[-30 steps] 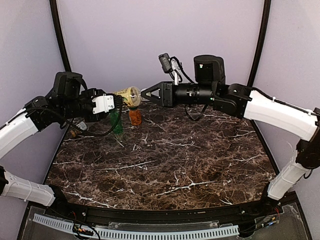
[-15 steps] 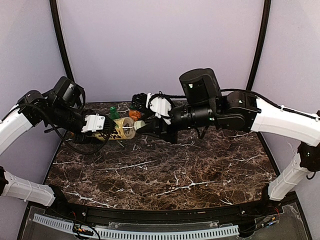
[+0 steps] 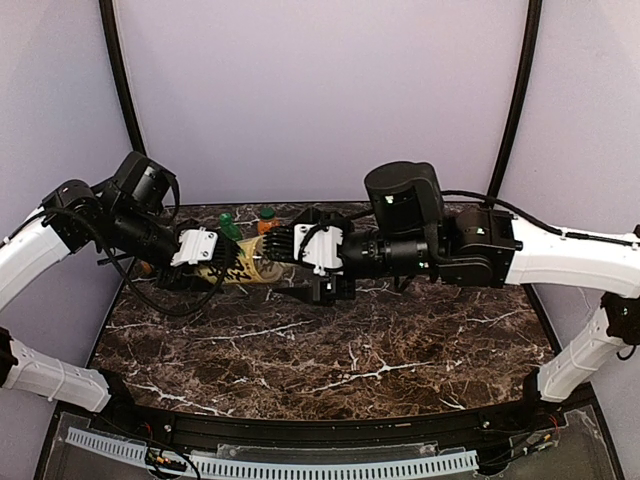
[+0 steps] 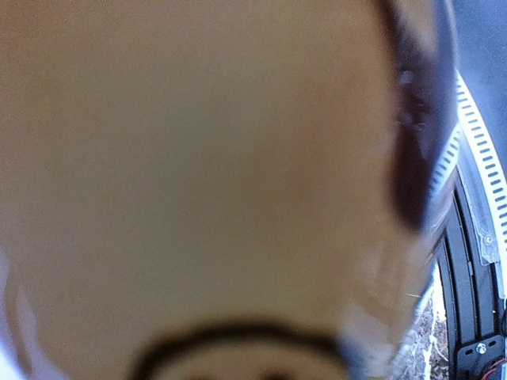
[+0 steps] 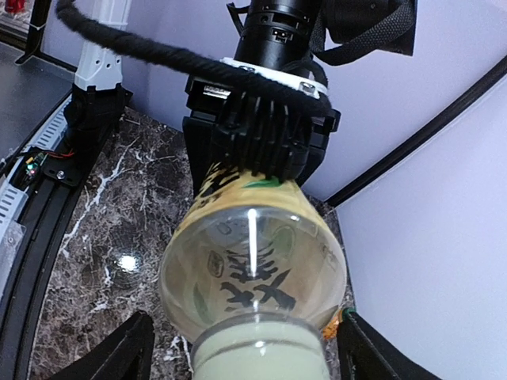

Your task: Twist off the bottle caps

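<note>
My left gripper (image 3: 222, 262) is shut on the body of the pale yellow bottle (image 3: 243, 262), which it holds level well above the table. That bottle fills the left wrist view as a blurred pale surface (image 4: 198, 174). My right gripper (image 3: 275, 265) faces it from the right, open. In the right wrist view its black fingers (image 5: 119, 352) stand wide on either side of the pale cap (image 5: 257, 352), clear of it. The left gripper (image 5: 261, 134) grips the labelled body (image 5: 253, 261) behind the cap.
A green bottle (image 3: 228, 225) and a short orange bottle (image 3: 267, 218) stand upright at the back of the dark marble table (image 3: 380, 350), just behind the two grippers. Purple walls close off the back and sides.
Both arms came down a little, still well above the table, with the yellow bottle. The right gripper, shut before, has opened around the cap.
</note>
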